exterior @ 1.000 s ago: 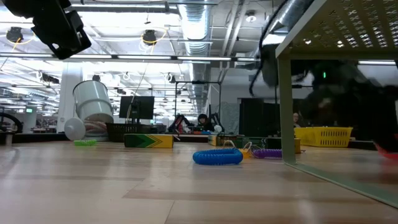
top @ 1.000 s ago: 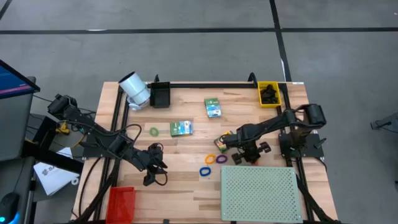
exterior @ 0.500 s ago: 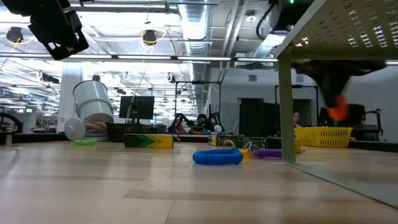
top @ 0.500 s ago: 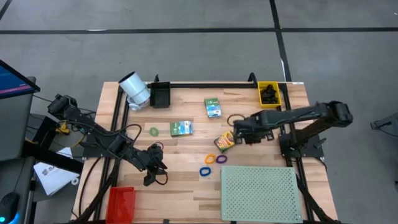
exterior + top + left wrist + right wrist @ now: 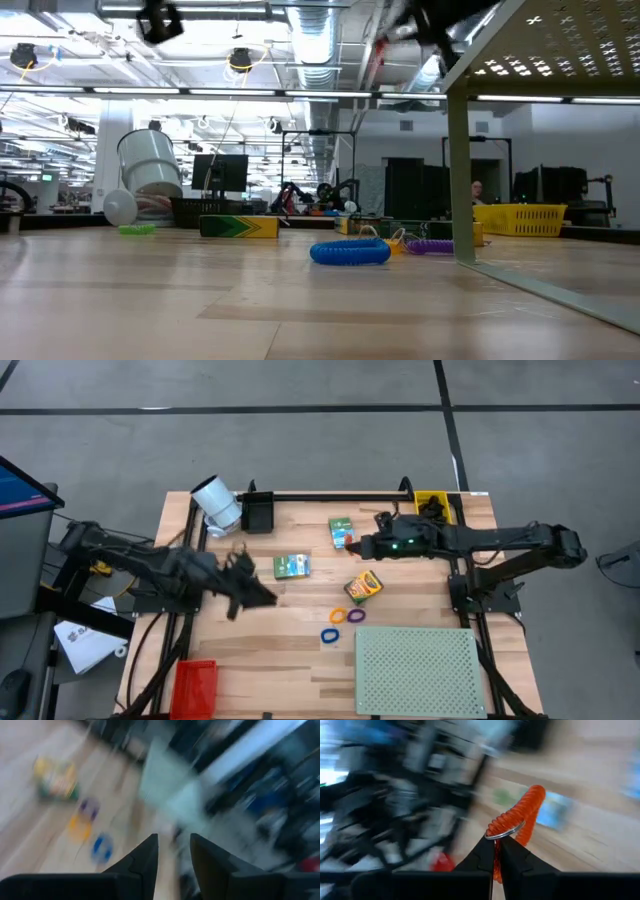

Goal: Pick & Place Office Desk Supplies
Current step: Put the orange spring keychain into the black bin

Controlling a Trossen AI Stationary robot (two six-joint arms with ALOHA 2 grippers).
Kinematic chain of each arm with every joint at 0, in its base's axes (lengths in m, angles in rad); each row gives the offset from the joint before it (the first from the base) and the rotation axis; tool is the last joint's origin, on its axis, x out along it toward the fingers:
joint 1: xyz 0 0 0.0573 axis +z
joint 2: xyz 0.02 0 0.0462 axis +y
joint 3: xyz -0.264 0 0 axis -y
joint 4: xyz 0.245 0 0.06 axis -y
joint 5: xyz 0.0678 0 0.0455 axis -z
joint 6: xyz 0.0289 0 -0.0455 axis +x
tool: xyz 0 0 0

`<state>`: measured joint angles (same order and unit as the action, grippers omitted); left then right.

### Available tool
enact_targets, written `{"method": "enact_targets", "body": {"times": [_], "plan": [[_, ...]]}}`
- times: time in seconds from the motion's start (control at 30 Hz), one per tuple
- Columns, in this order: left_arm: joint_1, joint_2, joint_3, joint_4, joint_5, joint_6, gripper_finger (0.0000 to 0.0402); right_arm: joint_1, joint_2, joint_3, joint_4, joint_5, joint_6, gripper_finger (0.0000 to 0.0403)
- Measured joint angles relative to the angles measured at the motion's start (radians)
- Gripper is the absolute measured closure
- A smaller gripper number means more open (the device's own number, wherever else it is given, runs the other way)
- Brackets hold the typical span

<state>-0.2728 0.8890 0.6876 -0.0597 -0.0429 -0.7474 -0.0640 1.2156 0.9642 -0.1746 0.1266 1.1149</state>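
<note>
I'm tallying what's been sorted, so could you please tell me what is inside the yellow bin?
Dark items, likely black clips, lie in the yellow bin. The right arm covers its near part, so anything there is hidden.

We see two dark, slender arms built of jointed black segments. Loose black cables loop beside the left arm [image 5: 150, 568], and a small yellow fitting sits near its base. The right arm [image 5: 480, 540] carries a tiny green light on its wrist housing. Up close, each arm ends in two matte black fingers [image 5: 145, 857] with flat, angular, tapering sides and smooth faces.
</note>
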Motion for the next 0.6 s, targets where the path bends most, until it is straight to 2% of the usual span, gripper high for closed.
{"method": "enact_targets", "body": {"times": [0.13, 0.27, 0.43, 0.6], "plan": [[0.137, -0.027, 0.0, 0.274, 0.08, -0.054, 0.0293, 0.035, 0.0, 0.0, 0.289, -0.044, -0.097, 0.0398], [0.238, 0.015, 0.002, 0.479, 0.122, -0.134, 0.0293, 0.074, 0.007, 0.0, 0.493, -0.055, -0.187, 0.0398], [0.299, 0.158, 0.001, 0.581, 0.122, -0.259, 0.0293, 0.097, 0.015, 0.002, 0.605, -0.071, -0.247, 0.0398], [0.291, 0.337, 0.0, 0.862, 0.109, -0.368, 0.0293, 0.104, 0.016, 0.0, 0.611, -0.089, -0.292, 0.0399]]}}
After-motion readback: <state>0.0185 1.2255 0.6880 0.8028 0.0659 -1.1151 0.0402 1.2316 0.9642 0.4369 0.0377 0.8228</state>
